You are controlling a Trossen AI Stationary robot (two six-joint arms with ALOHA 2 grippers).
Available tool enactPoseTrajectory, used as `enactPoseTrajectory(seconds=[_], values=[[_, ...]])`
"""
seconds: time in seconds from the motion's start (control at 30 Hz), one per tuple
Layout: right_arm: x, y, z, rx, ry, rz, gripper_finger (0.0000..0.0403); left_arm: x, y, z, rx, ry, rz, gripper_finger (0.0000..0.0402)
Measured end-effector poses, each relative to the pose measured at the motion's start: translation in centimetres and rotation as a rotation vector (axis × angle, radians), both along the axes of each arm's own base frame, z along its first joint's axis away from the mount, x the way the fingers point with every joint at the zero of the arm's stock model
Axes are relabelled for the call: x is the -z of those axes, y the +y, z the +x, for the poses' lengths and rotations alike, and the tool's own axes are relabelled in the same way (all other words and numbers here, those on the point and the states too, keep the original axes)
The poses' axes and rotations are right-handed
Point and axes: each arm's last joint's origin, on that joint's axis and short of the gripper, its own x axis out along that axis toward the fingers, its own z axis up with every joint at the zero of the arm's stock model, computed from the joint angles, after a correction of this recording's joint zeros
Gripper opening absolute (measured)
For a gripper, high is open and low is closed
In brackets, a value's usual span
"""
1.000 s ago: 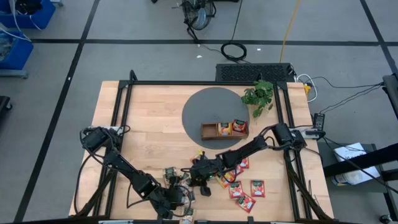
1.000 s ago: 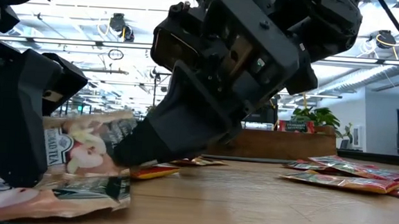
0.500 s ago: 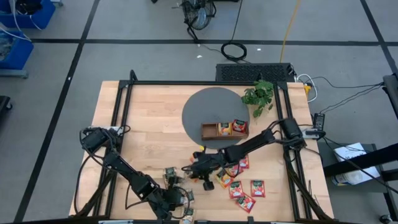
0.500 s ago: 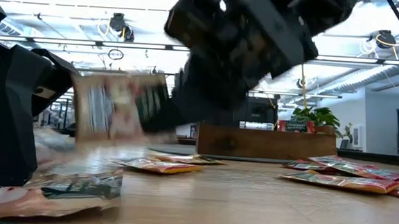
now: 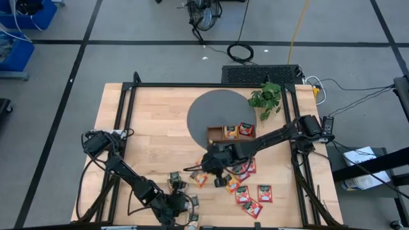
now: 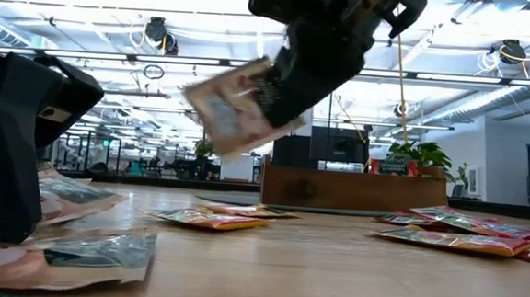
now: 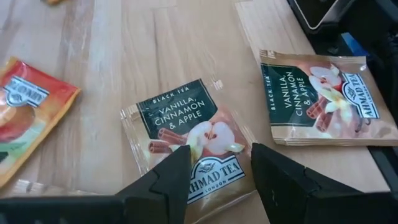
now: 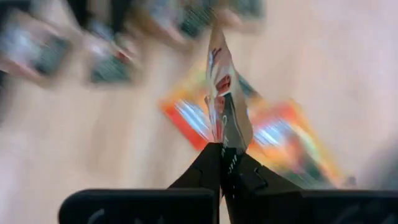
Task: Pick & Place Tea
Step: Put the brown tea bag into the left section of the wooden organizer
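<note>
Robotics lab – framed test table, cables.

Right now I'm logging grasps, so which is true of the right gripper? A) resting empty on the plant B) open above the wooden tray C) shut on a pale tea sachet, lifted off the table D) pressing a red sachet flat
C: the right gripper pinches a pale tea sachet edge-on, clear of the table.

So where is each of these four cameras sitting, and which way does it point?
High view: overhead, straight down on the table; both arms show.
Low view: table height, facing the room; the right gripper lifts a beige sachet.
Left wrist view: over the open left gripper, above vanilla sachets.
Right wrist view: the right gripper pinches that beige sachet, shared with the low view.
</note>
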Motion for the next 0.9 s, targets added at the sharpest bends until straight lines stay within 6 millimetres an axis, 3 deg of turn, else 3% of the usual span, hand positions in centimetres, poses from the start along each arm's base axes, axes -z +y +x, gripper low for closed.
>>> enactPoseTrajectory(seconds=[0.17,0.43,0.63,0.9], values=[[-1.8,-0.1,-0.5,-0.001,0.068,-0.125,0.0,-2.3,0.0,-0.1,0.013,-0.112,0.056,0.0172],[-0.8,2.9,-2.0,-0.044,0.048,-0.356,0.0,-7.6,0.8,-0.5,-0.071,-0.304,0.105,0.0172],[0.3,5.8,-3.0,-0.094,-0.053,-0.42,0.0,-8.1,2.4,0.3,-0.272,-0.397,0.291,0.0174],[0.7,6.4,-3.1,-0.057,-0.115,-0.465,0.0,-7.6,6.4,3.6,-0.234,-0.291,0.199,0.0238]])
